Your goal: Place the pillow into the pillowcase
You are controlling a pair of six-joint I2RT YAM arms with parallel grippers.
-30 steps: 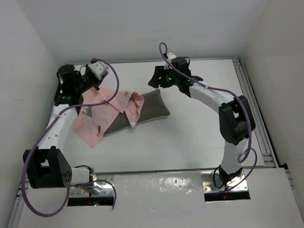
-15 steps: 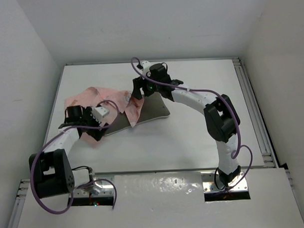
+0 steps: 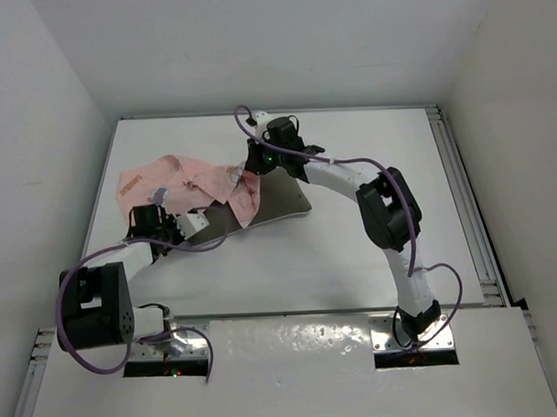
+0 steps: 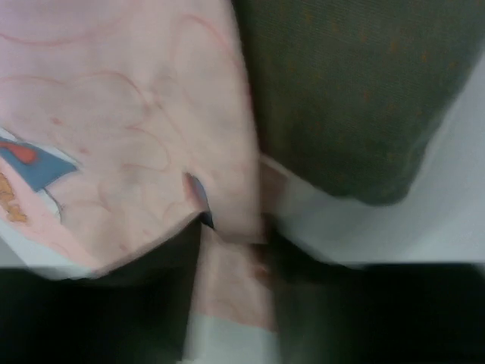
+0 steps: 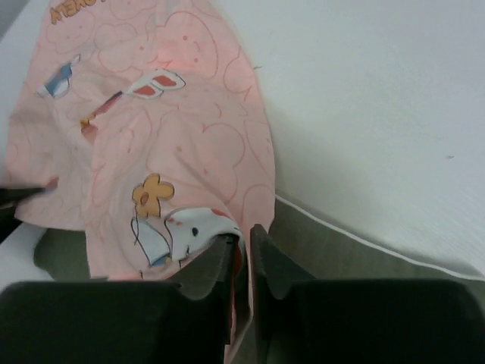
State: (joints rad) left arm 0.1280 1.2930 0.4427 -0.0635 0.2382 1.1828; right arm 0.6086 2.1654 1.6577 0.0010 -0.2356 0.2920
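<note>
The grey-olive pillow [image 3: 280, 196] lies flat mid-table, its left part under the pink printed pillowcase [image 3: 172, 178]. My left gripper [image 3: 198, 221] sits at the pillowcase's near edge, by the pillow's near-left corner. In the left wrist view the gripper [image 4: 231, 254] is shut on a fold of the pillowcase [image 4: 136, 129], with the pillow [image 4: 356, 91] just beyond. My right gripper [image 3: 251, 170] is at the pillowcase's right edge, over the pillow. In the right wrist view it [image 5: 242, 244] pinches the hem of the pillowcase [image 5: 174, 136], and the pillow [image 5: 364, 265] lies below.
White table [image 3: 371, 251] with walls on three sides and a metal rail [image 3: 466, 202] along the right. Purple cables loop off both arms. The rest of the pillowcase is bunched toward the back left [image 3: 136, 181].
The left arm swung from the back left down to the pillowcase's near edge and shut on it. The right gripper moved left onto the pillowcase's right hem and closed. The cloth shifted toward the back.
</note>
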